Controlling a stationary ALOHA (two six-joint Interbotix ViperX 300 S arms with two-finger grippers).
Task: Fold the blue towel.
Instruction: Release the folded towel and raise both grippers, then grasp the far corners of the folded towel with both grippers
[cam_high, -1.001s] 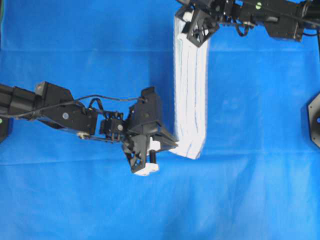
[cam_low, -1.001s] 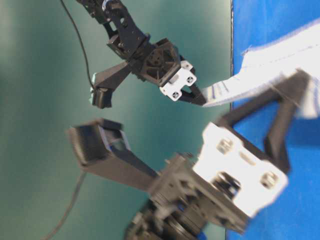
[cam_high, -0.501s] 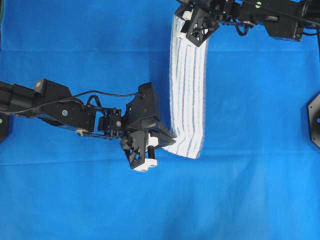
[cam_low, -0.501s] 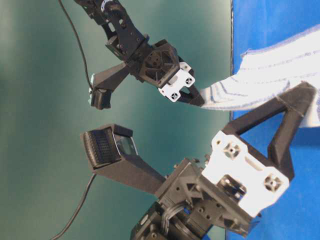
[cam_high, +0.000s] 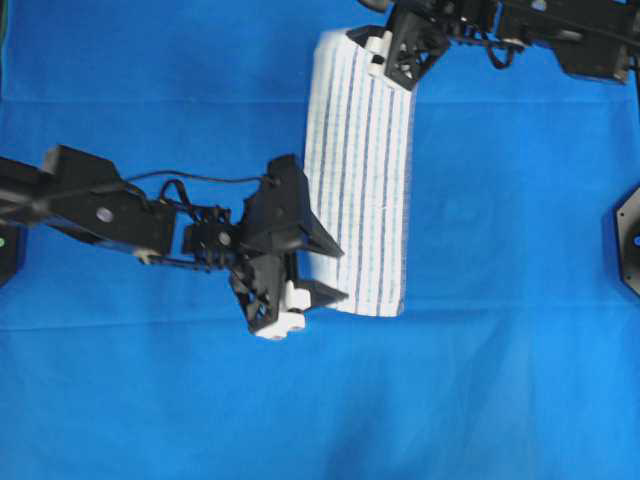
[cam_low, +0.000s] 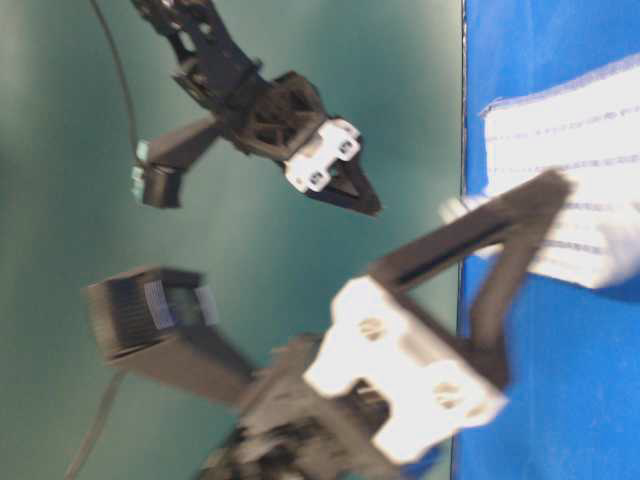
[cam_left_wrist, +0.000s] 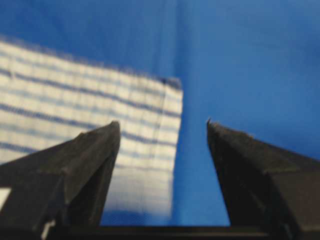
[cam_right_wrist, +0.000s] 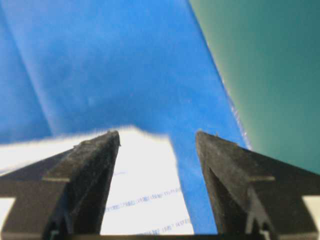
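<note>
Overhead view: blue towel (cam_high: 360, 175) lying flat on the blue cloth (cam_high: 150, 400).
Left gripper (cam_high: 325, 272), jaws spread, is at the towel's near-left corner; right gripper (cam_high: 385, 55), also spread, is at its far edge.

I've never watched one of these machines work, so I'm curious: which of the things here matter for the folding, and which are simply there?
Part of the job:
- blue towel, striped, lying flat
- left gripper, open
- right gripper, open

Just there:
- large blue cloth underneath
- black mount at the right edge
</note>
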